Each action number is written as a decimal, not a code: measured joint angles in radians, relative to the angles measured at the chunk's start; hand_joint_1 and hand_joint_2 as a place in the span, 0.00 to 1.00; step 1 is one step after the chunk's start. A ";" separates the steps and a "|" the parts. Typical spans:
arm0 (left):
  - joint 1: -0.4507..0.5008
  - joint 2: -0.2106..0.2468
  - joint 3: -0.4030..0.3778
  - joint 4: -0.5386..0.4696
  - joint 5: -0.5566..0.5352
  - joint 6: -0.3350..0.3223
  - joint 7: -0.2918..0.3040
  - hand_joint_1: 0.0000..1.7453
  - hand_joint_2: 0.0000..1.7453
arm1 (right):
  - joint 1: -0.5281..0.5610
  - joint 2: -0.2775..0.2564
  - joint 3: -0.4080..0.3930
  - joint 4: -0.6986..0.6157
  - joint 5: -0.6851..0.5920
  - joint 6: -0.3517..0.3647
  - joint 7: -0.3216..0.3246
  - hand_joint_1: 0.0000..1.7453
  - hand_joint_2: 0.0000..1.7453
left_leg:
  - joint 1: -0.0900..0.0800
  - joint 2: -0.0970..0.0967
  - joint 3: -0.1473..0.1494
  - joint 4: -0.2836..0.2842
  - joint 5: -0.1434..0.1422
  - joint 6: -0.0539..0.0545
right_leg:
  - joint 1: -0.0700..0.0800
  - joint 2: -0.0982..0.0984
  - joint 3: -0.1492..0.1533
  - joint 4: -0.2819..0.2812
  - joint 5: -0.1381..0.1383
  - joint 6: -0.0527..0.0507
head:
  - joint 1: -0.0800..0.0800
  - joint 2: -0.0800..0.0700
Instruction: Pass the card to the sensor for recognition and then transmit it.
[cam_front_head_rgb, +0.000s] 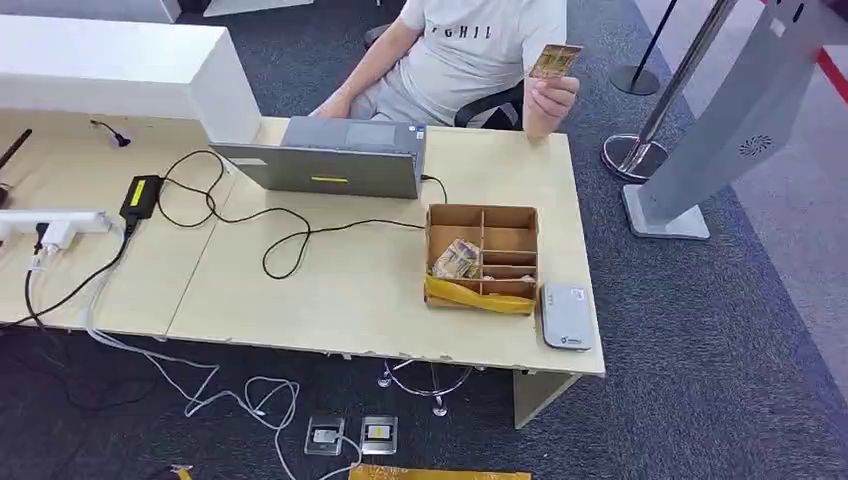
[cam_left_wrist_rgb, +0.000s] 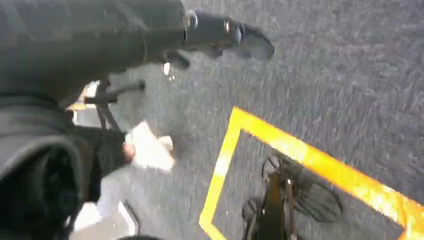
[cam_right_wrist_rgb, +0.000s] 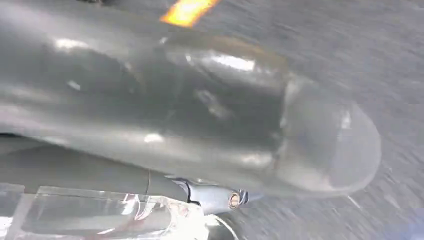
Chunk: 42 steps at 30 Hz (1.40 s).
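A person seated behind the table holds up a gold-brown card (cam_front_head_rgb: 555, 62) in one hand, above the table's far right edge. More cards (cam_front_head_rgb: 458, 260) lie in a partitioned cardboard box (cam_front_head_rgb: 508, 240) on the table. The flat grey-white sensor (cam_front_head_rgb: 566, 316) lies beside the box at the table's near right corner. My left hand (cam_left_wrist_rgb: 220, 35) hangs over the carpet with dark fingers stretched out and nothing in them. My right hand (cam_right_wrist_rgb: 280, 130) shows as a blurred grey thumb very close to the camera; its fingers are mostly hidden.
A grey laptop (cam_front_head_rgb: 335, 160) stands at the table's back, with black cables (cam_front_head_rgb: 250, 215) and a power strip (cam_front_head_rgb: 55, 222) to the left. A white partition (cam_front_head_rgb: 120, 65) stands at the back left. A grey kiosk stand (cam_front_head_rgb: 720, 130) rises to the right. Yellow floor tape (cam_left_wrist_rgb: 300, 155) marks the carpet.
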 joint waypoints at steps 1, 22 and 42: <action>0.000 0.006 -0.002 0.000 -0.009 -0.015 -0.004 0.00 0.00 | -0.031 -0.048 -0.007 -0.017 0.008 0.002 0.033 0.00 0.00 | -0.001 0.002 0.000 0.000 0.000 0.000 | -0.001 0.003 -0.001 0.000 0.001 0.001 | -0.003 0.000; -0.011 0.037 -0.076 0.000 -0.101 -0.085 -0.066 0.00 0.00 | -0.968 -0.432 0.387 -0.414 0.205 0.196 0.257 0.00 1.00 | -0.007 -0.005 -0.009 0.000 0.009 0.008 | -0.007 -0.005 -0.009 0.003 0.006 0.008 | -0.002 0.000; -0.015 0.035 -0.126 0.000 -0.113 -0.093 -0.087 0.00 0.00 | -1.014 -0.137 1.100 -0.314 1.000 0.032 0.250 0.00 1.00 | -0.003 -0.008 -0.011 0.000 0.010 0.006 | -0.004 -0.006 -0.010 0.003 0.006 0.007 | -0.002 0.000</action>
